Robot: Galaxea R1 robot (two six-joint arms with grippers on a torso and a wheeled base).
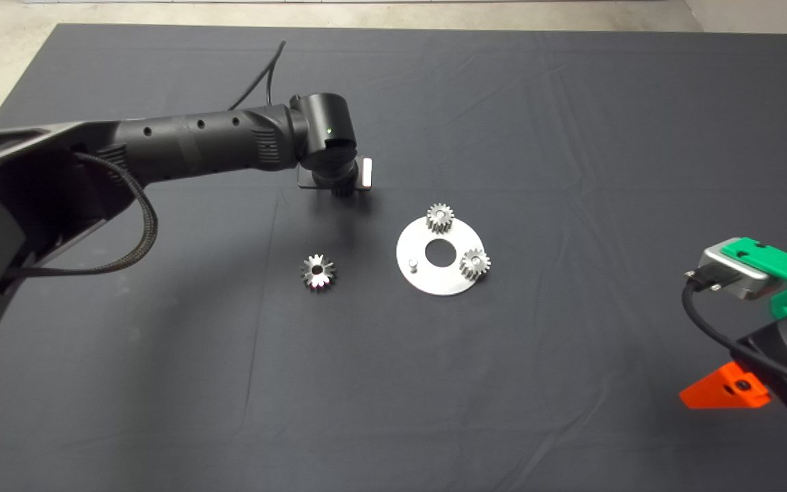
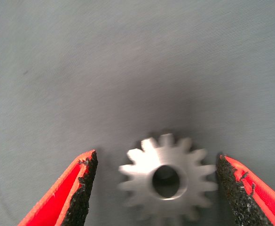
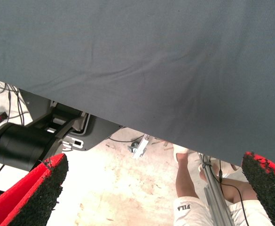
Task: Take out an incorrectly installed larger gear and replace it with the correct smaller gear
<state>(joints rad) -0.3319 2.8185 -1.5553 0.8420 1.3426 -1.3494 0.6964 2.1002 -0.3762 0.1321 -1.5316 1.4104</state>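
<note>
The smaller gear (image 2: pixel 168 178), grey-silver with short teeth and a round bore, lies flat on the mat between my left gripper's open fingers (image 2: pixel 83 188), not touched by either pad. In the head view my left gripper (image 1: pixel 340 184) hangs over the mat, up and left of the round silver plate (image 1: pixel 434 281), and its wrist hides this gear. The larger gear (image 1: pixel 318 272), shiny with long pointed teeth, lies loose on the mat left of the plate. My right gripper (image 1: pixel 728 389) waits open at the lower right edge.
The plate carries two small gears (image 1: pixel 440 217) (image 1: pixel 475 262), a bare peg (image 1: pixel 412 263) and a centre hole. The left arm's cable (image 1: pixel 267 75) trails over the mat's far side. The right wrist view shows the mat's edge, floor and a person's leg (image 3: pixel 186 183).
</note>
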